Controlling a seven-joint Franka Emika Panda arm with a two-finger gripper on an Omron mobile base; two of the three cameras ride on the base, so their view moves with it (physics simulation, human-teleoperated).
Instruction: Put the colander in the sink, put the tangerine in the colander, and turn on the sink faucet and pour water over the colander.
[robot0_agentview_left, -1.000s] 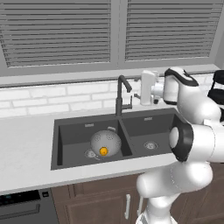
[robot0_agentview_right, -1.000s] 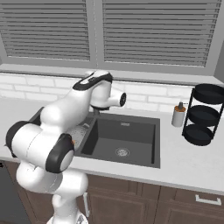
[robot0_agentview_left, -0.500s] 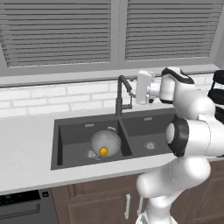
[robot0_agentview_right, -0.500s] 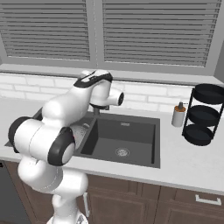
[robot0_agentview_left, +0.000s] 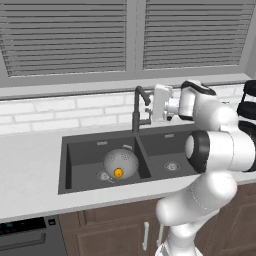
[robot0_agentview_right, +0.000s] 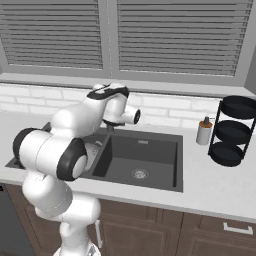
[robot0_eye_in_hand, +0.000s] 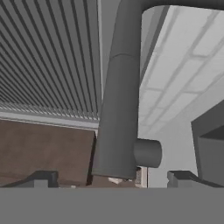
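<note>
Soap dispenser (robot0_agentview_right: 203, 131) beside tiered rack (robot0_agentview_right: 235, 131)

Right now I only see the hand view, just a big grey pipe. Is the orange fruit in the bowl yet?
Observer: Yes, the tangerine sits in the colander, in the sink's left basin.
Operator: Is the pipe the tap?
Observer: Yes, the sink faucet; the open gripper is right beside its spout.
Operator: Is water running?
Observer: No stream falls from the spout.
</note>
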